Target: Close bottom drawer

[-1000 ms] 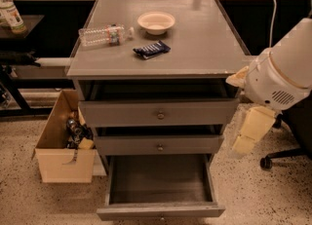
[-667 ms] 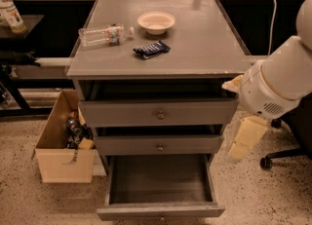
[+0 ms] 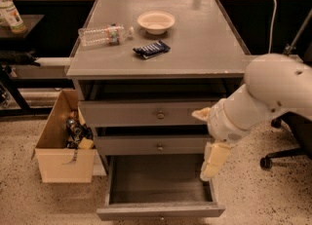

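Note:
The bottom drawer [image 3: 160, 212] of the grey cabinet [image 3: 204, 44] is pulled far out, and its flat grey inside is bare. Its front lies at the lower edge of the view. The middle drawer [image 3: 156, 146] and the top drawer [image 3: 146, 113] above it each stand slightly out, each with a small round knob. My gripper [image 3: 214, 161] hangs down from the white arm [image 3: 263, 97] at the right side of the cabinet. It is just above the bottom drawer's right wall and in front of the middle drawer's right end.
On the cabinet top lie a white bowl [image 3: 156, 22], a clear plastic bottle [image 3: 103, 35] and a dark blue packet [image 3: 151, 49]. A cardboard box [image 3: 63, 163] with items stands on the floor at the left. An office chair base [image 3: 285, 153] is at the right.
The arm has moved left and lower, bringing the gripper from beside the cabinet's right edge to over the open bottom drawer's right side. The drawers have not moved.

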`<action>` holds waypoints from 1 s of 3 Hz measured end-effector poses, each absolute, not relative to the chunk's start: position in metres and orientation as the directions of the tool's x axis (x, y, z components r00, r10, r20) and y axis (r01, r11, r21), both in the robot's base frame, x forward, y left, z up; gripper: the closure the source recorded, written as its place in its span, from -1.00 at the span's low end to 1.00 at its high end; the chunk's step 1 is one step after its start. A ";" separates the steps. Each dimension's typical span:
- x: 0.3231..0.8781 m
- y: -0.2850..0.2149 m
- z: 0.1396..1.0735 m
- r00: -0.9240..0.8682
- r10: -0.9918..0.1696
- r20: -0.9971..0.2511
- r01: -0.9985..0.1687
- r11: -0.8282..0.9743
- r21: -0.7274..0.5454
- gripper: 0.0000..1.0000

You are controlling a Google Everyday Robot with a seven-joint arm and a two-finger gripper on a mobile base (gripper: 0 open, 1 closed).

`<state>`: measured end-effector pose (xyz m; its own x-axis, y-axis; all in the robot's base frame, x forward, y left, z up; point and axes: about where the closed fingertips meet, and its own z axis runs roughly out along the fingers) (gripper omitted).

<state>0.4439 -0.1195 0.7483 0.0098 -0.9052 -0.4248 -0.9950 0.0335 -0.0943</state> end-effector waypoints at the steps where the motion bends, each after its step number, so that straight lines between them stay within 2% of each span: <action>1: 0.451 -0.102 0.677 0.015 -0.867 -0.498 -1.000 -0.011 -0.013 -1.00; 2: 0.451 -0.102 0.677 0.015 -0.867 -0.498 -1.000 -0.011 -0.013 -1.00; 3: 0.445 -0.088 0.610 0.061 -0.889 -0.453 -0.996 -0.084 0.029 -1.00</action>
